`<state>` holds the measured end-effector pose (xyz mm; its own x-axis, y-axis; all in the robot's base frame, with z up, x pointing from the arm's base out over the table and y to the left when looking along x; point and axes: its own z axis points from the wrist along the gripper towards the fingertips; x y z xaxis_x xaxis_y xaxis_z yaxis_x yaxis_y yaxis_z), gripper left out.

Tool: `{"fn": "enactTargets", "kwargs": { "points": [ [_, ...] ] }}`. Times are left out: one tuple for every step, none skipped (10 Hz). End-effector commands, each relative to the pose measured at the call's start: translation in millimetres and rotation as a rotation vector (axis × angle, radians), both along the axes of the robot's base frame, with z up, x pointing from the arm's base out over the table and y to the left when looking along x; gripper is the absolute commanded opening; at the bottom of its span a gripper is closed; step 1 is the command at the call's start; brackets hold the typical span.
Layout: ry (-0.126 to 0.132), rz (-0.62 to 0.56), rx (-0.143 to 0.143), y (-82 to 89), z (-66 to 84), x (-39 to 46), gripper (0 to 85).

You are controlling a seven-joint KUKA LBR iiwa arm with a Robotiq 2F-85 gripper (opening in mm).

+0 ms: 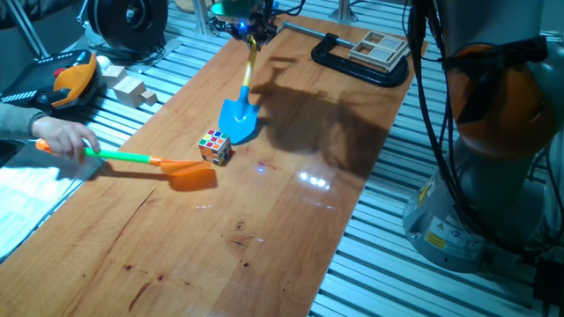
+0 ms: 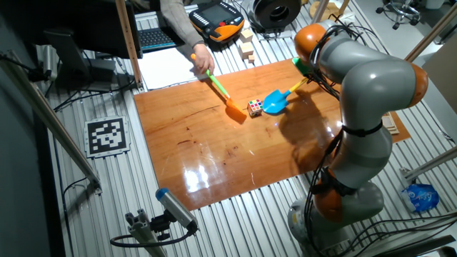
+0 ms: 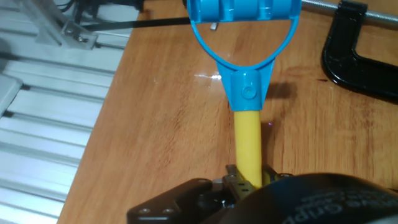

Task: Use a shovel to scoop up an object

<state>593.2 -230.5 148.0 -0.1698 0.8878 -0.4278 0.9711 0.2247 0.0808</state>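
Observation:
The shovel has a bright blue blade (image 1: pixel 240 119) resting on the wooden table, with its yellow shaft (image 1: pixel 250 66) rising towards the far end. My gripper (image 1: pixel 251 28) is shut on the shaft near the blue D-shaped end (image 3: pixel 244 25); in the hand view the fingers (image 3: pixel 231 180) clamp the yellow shaft (image 3: pixel 247 143). The small multicoloured puzzle cube (image 1: pixel 214 146) sits right by the blade's front edge. I cannot tell if they touch. The other fixed view shows the blade (image 2: pixel 274 102) beside the cube (image 2: pixel 255 108).
A person's hand (image 1: pixel 66 136) holds an orange-bladed, green-shafted shovel (image 1: pixel 192 174) against the cube's other side. A black C-clamp (image 1: pixel 352 63) and a flat box (image 1: pixel 379 48) lie at the far end. Pale wooden blocks (image 1: pixel 132 90) sit off the table's left edge.

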Motion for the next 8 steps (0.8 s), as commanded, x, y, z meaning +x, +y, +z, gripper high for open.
{"fn": "enactTargets", "kwargs": {
  "points": [
    [-0.01,-0.004,-0.008,0.1,0.0,-0.1,0.0],
    [-0.021,-0.009,-0.014,0.7,0.0,0.1,0.0],
    [-0.023,-0.013,-0.015,1.8,-0.4,0.7,0.0],
    [-0.025,-0.019,-0.015,3.2,-1.1,1.3,0.0],
    [-0.026,-0.023,-0.016,3.8,-1.2,1.6,0.0],
    [-0.03,-0.026,-0.017,4.1,-1.3,1.8,0.0],
    [-0.037,-0.033,-0.021,5.8,-1.9,2.7,0.0],
    [-0.039,-0.037,-0.025,6.9,-2.5,3.2,0.0]
  ]
}}
